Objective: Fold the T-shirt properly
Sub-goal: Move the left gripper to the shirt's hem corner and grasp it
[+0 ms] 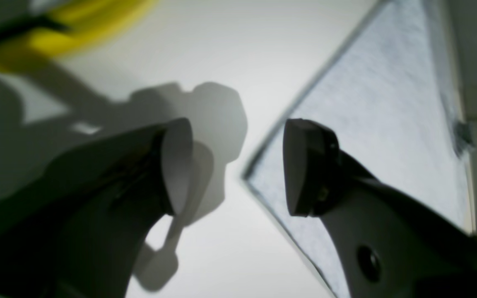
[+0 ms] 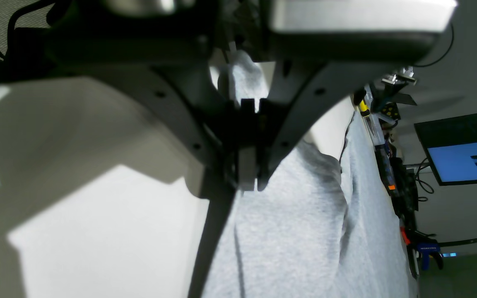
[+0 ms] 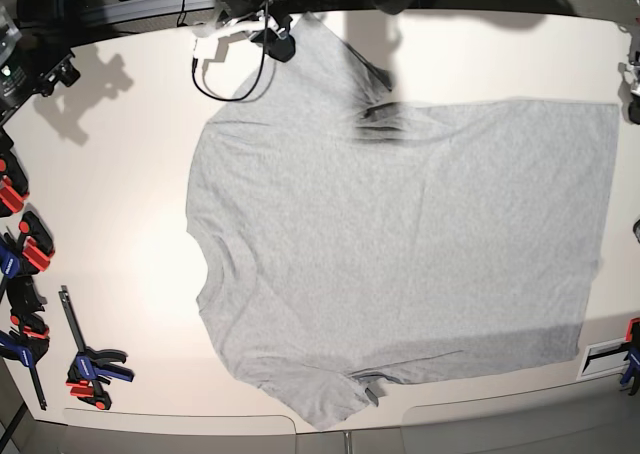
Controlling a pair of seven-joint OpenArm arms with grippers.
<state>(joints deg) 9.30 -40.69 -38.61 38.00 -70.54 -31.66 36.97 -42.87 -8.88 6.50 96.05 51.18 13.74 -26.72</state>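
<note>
So the T-shirt (image 3: 400, 244) is lying flat and spread out on the white table (image 3: 120, 174), plain side up, collar end toward 9 o'clock and hem toward 3 in the overhead shot. It's the starting layout, I'd say, no fold made yet.

My right gripper (image 2: 250, 182) is pinched tight on a bit of the grey fabric; a small bunch pokes up behind the fingers in the right wrist view. From overhead it seems to be the sleeve up at 11 o'clock, though the arm is mostly cut off there. I'm probably holding it so that side can be carried over.

My left gripper (image 1: 238, 165) is half open with nothing in it, floating just above a square corner of the shirt. Can't tell which corner.

Room-wise: a strip of bare table along 9 o'clock. The clamps (image 3: 85, 364) line the edge from 8 to 9 o'clock, well apart from the cloth. The hem edge runs close to the table's 3 o'clock side, so less slack there.
</note>
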